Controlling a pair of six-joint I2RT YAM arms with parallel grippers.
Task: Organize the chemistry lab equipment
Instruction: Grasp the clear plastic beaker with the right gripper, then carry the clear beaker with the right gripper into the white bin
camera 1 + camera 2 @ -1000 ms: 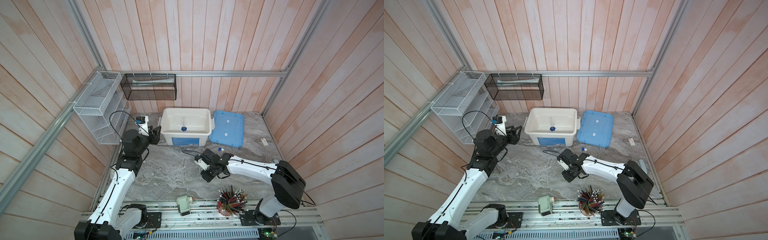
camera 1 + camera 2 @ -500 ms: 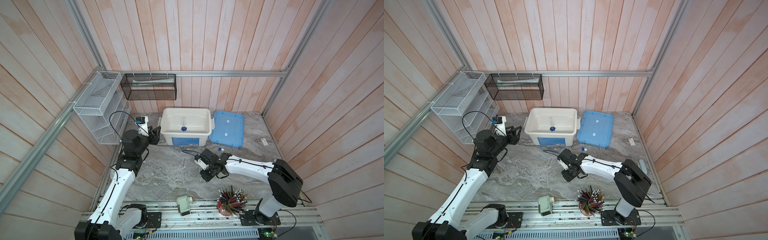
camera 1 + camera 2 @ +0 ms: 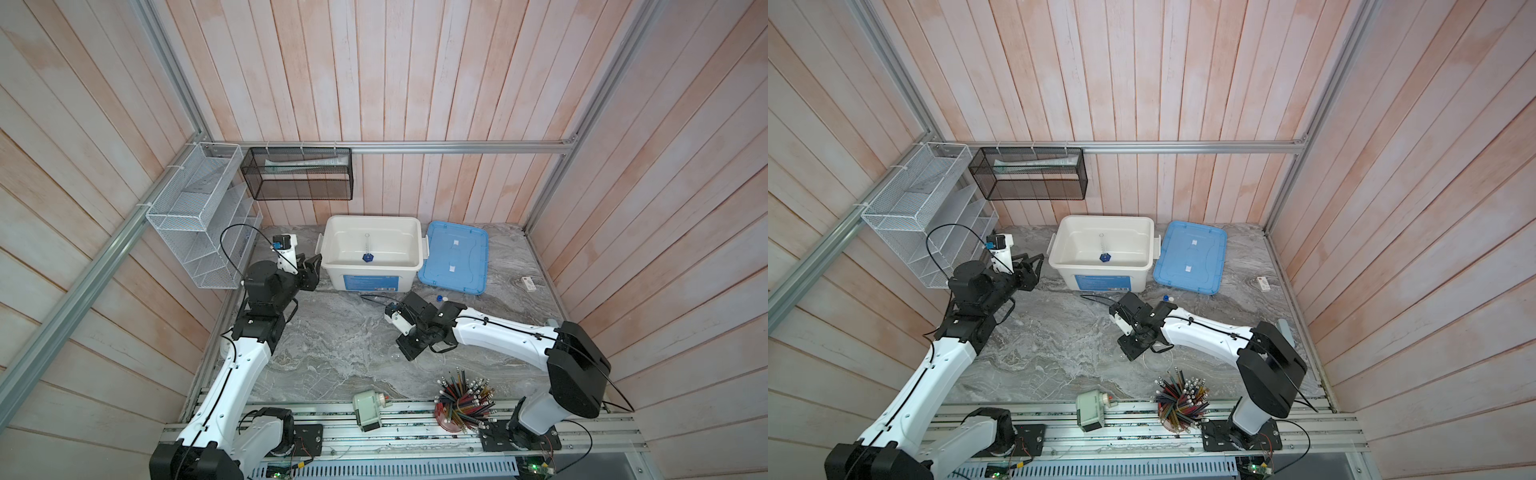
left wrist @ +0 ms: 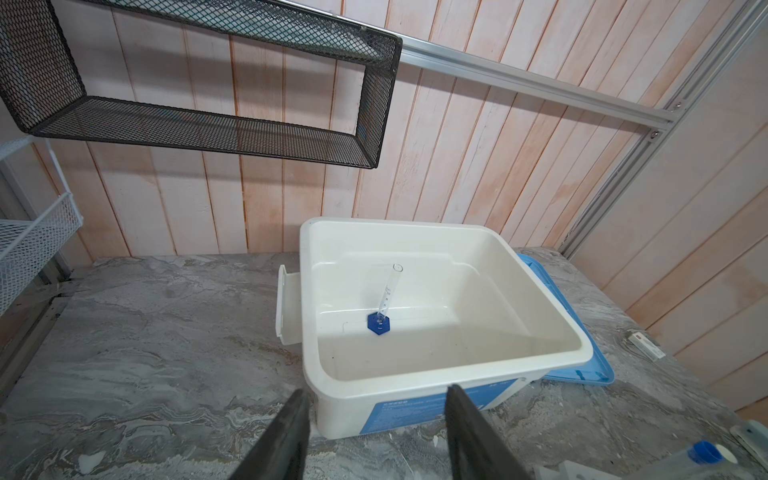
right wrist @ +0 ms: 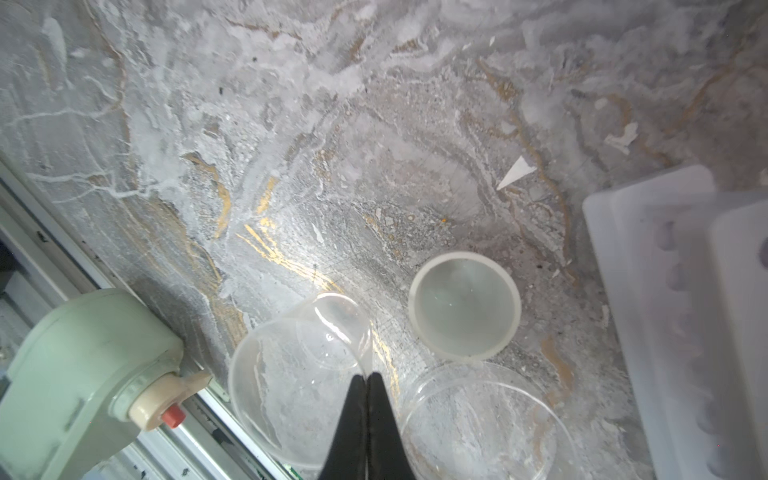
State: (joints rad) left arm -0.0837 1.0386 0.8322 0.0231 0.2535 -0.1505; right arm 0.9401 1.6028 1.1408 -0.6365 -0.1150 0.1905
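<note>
— While you scan from the left, what does your side show?
— Your left gripper hangs just left of the white bin, jaws apart, holding nothing. The blue-based cylinder is inside that bin.
— And further right?
— Your right gripper is low over the near table, jaws pressed together at the rim of a clear dish; I cannot tell whether that rim is pinched. A second clear dish and a small white cup sit beside it. Two capped tubes lie just near of the blue lid.
</note>
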